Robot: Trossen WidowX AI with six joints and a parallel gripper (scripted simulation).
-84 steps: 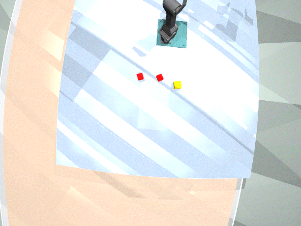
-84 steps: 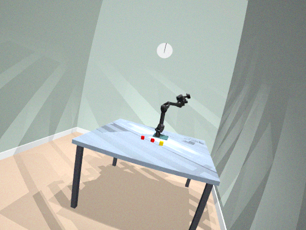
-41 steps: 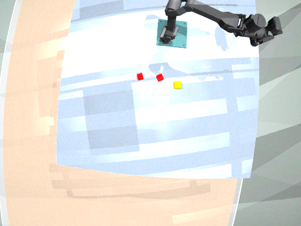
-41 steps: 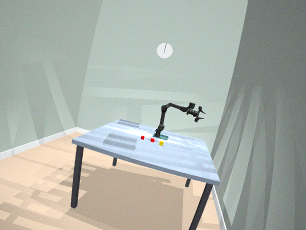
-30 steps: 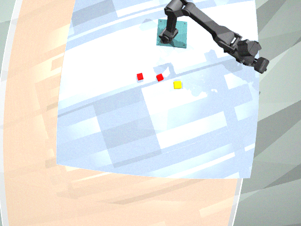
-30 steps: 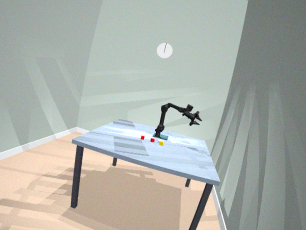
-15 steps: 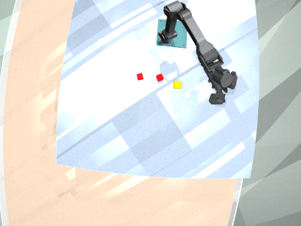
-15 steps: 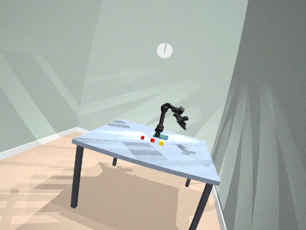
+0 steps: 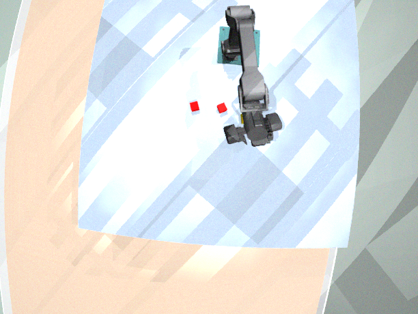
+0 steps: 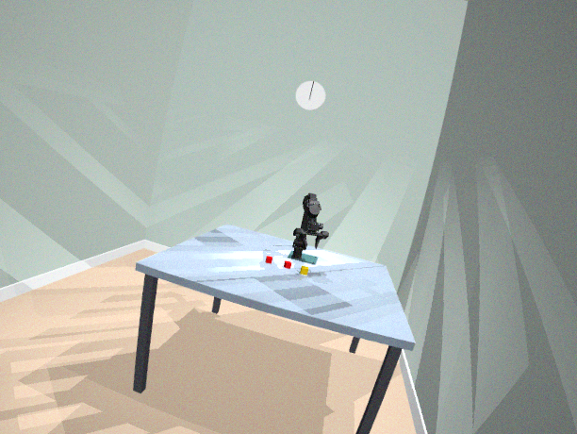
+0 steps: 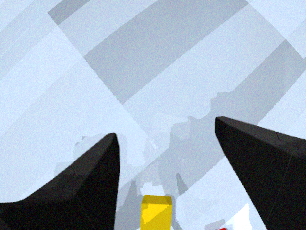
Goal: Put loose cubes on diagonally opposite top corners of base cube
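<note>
The pale blue striped tabletop (image 10: 339,307) stands on a beige floor (image 10: 71,340); the hand (image 11: 166,162) is released, grasping nothing.

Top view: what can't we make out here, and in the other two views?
- Top: yellow cube almost wholly hidden under the wrist; only a sliver shows.
- Wrist: one red cube mostly cut off by the bottom edge, the other out of view; the open, empty pincer is cut off by the frame.
- Exterior: cubes too small to judge spacing.
</note>
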